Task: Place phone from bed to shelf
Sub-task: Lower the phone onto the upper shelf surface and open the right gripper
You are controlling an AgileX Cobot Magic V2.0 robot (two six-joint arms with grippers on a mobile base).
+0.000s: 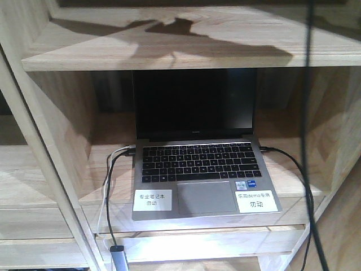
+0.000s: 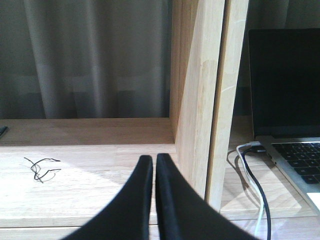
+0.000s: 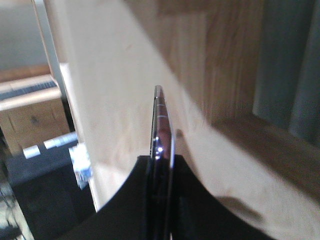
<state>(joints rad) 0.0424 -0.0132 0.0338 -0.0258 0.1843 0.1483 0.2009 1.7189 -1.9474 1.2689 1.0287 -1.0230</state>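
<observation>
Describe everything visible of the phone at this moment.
The phone shows only in the right wrist view, edge-on: a thin slab with a shiny metallic rim crossed by two fine lines and catching small glints. It stands on its edge, its lower part clamped between the black jaws of the right gripper, its upper end sticking out free. Behind it is a pale wooden shelf board; whether it touches the wood cannot be told. Its faces are hidden.

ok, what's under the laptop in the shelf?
The laptop sits open on a pale wood shelf board. Cables plug into both sides. Whatever is directly beneath its base is covered.
</observation>
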